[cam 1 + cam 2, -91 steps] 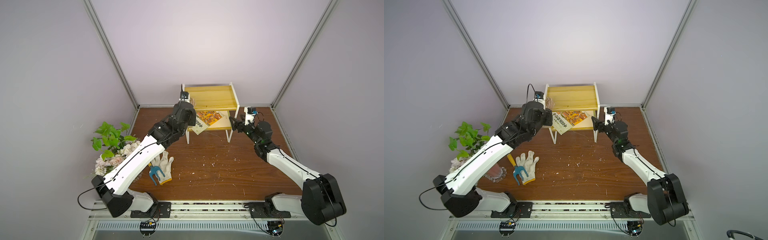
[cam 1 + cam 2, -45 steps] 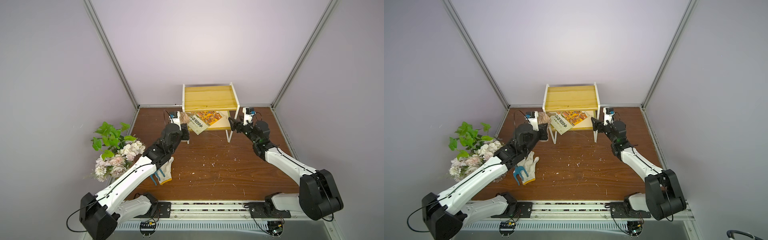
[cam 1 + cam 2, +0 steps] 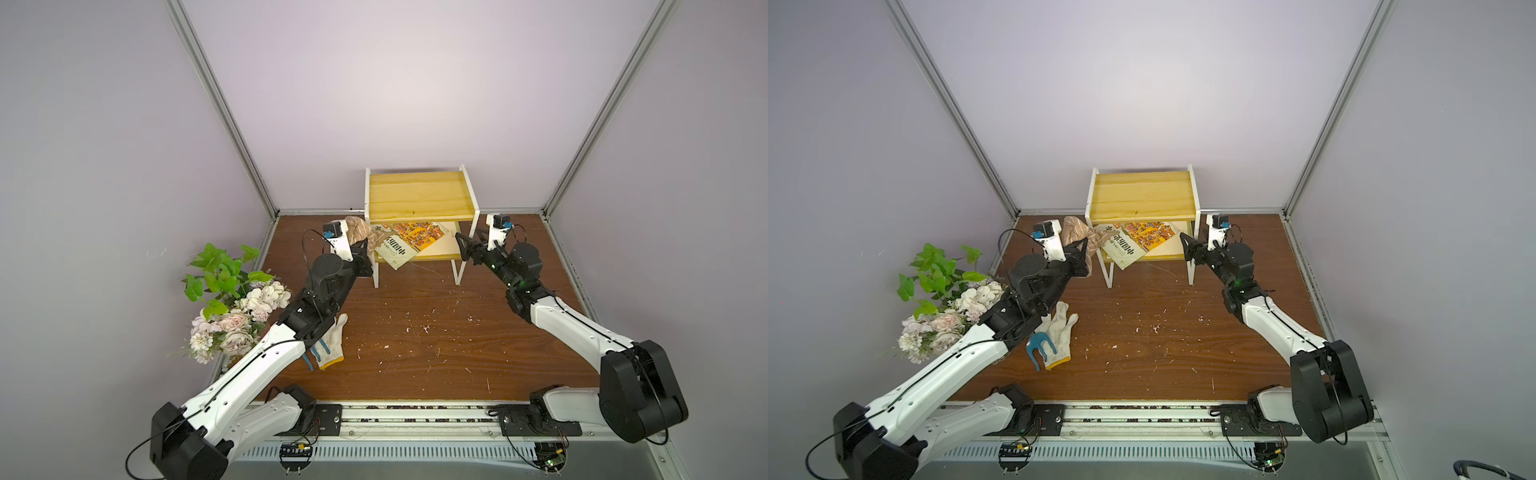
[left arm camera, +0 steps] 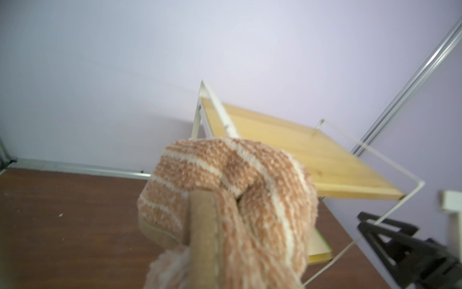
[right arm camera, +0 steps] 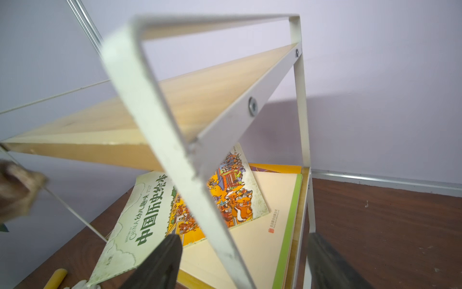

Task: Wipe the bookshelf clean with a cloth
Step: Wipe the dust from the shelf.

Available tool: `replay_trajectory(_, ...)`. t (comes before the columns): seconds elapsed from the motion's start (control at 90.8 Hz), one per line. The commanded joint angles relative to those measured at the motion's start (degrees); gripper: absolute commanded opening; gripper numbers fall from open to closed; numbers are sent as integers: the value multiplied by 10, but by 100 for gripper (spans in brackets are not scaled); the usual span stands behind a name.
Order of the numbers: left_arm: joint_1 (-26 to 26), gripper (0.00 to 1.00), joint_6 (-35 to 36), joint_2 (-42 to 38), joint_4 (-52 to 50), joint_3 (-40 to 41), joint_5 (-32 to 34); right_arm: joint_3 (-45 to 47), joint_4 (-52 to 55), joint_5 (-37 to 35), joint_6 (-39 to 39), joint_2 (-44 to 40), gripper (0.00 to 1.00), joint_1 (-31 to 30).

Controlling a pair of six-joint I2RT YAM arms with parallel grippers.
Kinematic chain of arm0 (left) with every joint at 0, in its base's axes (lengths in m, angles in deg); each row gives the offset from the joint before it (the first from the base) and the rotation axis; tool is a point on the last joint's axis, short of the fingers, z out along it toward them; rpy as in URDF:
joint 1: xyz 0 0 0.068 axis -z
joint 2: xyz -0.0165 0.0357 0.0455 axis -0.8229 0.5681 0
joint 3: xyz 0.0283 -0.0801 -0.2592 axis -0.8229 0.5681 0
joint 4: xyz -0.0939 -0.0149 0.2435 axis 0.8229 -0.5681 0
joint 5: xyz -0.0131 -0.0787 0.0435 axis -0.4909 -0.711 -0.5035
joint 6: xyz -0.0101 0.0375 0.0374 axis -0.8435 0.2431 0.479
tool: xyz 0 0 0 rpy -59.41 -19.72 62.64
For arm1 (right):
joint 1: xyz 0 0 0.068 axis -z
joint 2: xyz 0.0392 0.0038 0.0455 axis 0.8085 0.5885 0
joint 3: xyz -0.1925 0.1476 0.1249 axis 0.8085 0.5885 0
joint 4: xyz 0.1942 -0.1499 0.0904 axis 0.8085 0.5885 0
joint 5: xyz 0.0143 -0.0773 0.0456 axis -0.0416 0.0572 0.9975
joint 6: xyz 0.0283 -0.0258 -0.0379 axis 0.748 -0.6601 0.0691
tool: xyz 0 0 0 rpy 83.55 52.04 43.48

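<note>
Nearest me, a white glove [image 3: 330, 345] lies on the brown table [image 3: 415, 353], partly under the left arm, with a bunch of flowers [image 3: 232, 307] beside it. Further in, the left gripper [image 3: 365, 246] is clamped tight on the bunched cloth [image 3: 359, 229], holding it up just beside the bookshelf [image 3: 419, 199]. The right gripper [image 3: 468, 246] is spread wide, with the shelf's white side frame between its jaws. A picture book [image 3: 411, 243] juts from the lower board.

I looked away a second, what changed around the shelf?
The left gripper, shut on the cloth, came down a little at the bookshelf's left side. The right gripper, open at the right front leg, the books and the glove stayed put.
</note>
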Motion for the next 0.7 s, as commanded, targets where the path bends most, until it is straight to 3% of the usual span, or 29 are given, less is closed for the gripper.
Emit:
replay_trajectory(0.0,-4,1,31,-12,-2,-65,-18,2,-22,10,17,-7,81,-3)
replay_trajectory(0.165,-4,1,61,55,-43,-237,-161,3,-42,6,43,-11,80,-3)
replay_trajectory(0.231,-2,1,71,113,-61,-286,-181,4,-46,5,46,-13,81,-4)
replay_trajectory(0.286,4,0,76,168,-97,-336,-155,1,-38,4,42,-14,81,-3)
replay_trajectory(0.407,5,0,94,299,-174,-468,-31,-8,-7,0,29,-20,81,-4)
replay_trajectory(0.528,-1,0,105,437,-269,-641,82,-5,-5,3,31,-31,80,-3)
replay_trajectory(0.693,-6,0,119,545,-312,-772,204,3,-3,-1,27,-46,81,-3)
